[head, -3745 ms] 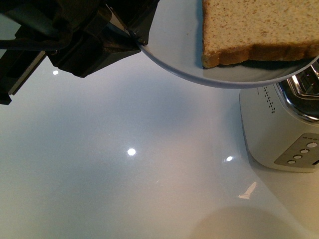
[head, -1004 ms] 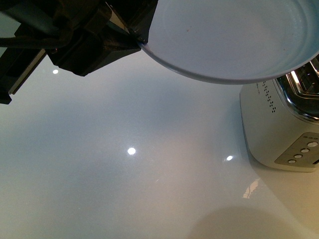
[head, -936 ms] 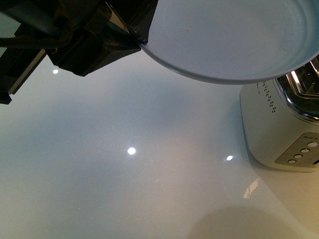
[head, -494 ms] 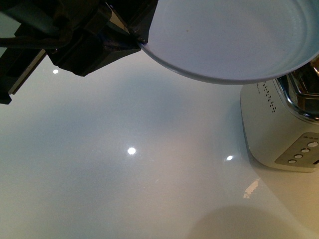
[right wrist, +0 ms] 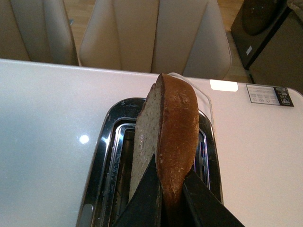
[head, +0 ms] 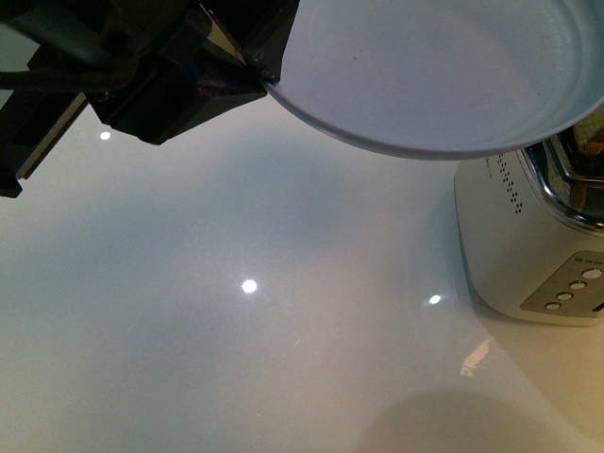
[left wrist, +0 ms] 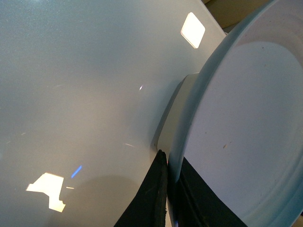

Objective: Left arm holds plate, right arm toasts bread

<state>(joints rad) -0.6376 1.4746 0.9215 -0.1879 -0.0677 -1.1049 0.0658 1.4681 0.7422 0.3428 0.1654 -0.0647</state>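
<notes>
My left gripper (head: 260,75) is shut on the rim of the pale blue-grey plate (head: 434,66), which hangs bare above the table at the top of the front view. In the left wrist view the black fingers (left wrist: 154,198) pinch the plate (left wrist: 246,127) edge. My right gripper (right wrist: 170,194) is shut on the bread (right wrist: 170,127), held on edge, crust up, over the slots of the toaster (right wrist: 102,156). A sliver of the bread (head: 593,137) shows past the plate rim above the toaster (head: 528,245).
The glossy white table (head: 236,311) spreads below with lamp reflections. The white and chrome toaster stands at the right with buttons (head: 571,288) on its front. Beige chairs (right wrist: 151,33) and a dark cabinet (right wrist: 270,33) stand beyond the table's far edge.
The bread left the plate, which now hangs bare. In the last second the bread has come into view above the toaster at the right. The plate and left arm have not moved.
</notes>
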